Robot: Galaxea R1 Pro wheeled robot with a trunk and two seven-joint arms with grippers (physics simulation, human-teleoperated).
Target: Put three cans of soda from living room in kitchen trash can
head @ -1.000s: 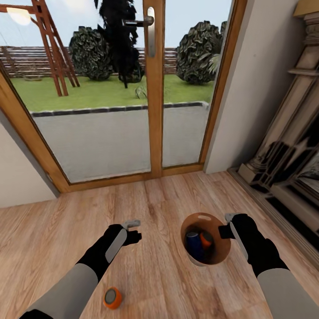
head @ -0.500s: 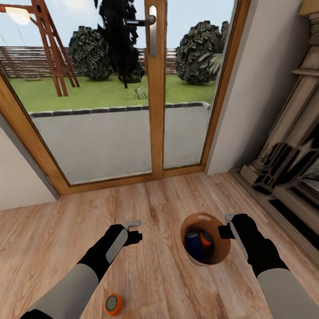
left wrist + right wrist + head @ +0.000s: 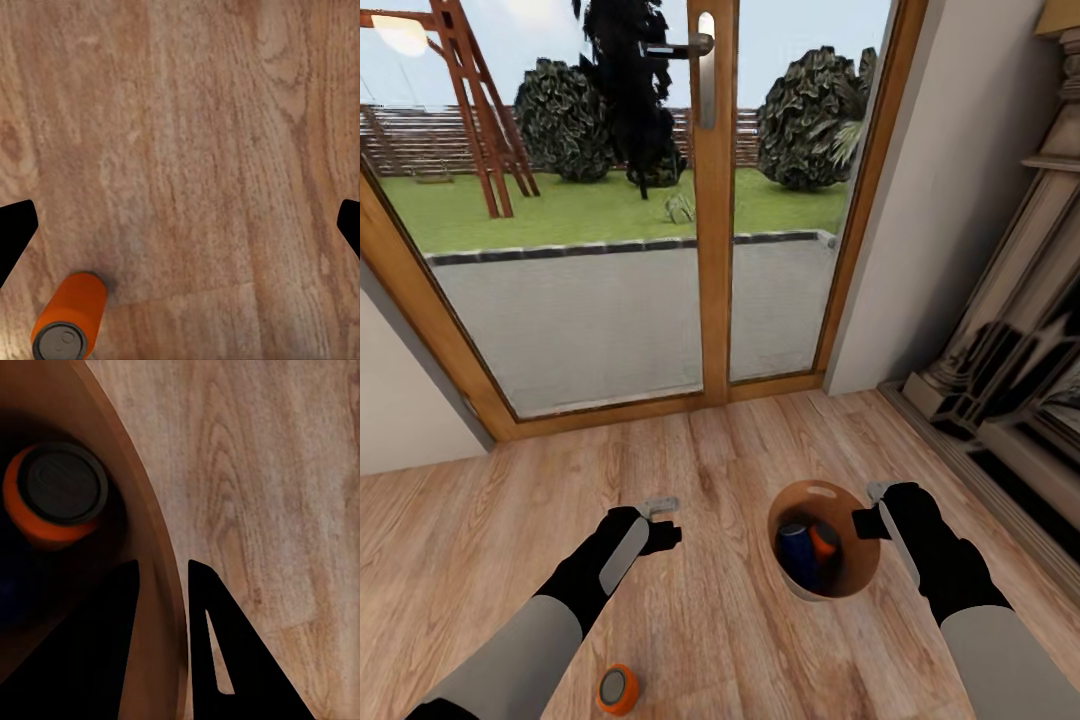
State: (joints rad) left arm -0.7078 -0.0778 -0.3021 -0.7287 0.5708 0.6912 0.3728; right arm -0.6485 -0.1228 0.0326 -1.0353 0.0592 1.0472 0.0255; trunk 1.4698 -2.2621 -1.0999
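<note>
The tash can (image 3: 850,580), a small round bin with a coppery inner wall, hangs over the wood floor. My right gripper (image 3: 870,507) is shut on its rim (image 3: 174,607), one finger inside and one outside. Inside stand a dark blue can of soda (image 3: 797,555) and an orange can of soda (image 3: 823,540), the latter's grey top (image 3: 61,486) clear in the right wrist view. Another orange can (image 3: 617,689) lies on the floor behind my left gripper (image 3: 665,520). That gripper is open and holds nothing; its wrist view has the can (image 3: 69,319) near one fingertip (image 3: 13,232).
A glass patio door with a wooden frame (image 3: 712,200) stands straight ahead, garden beyond. A pale carved fireplace surround (image 3: 1010,340) lines the right side, and a white wall (image 3: 400,400) closes the left. Wood plank floor (image 3: 710,620) lies between my arms.
The whole view has shifted slightly, so the camera moved. The floor can now sits a little nearer the picture's lower edge. Both arms and the bin hold their places.
</note>
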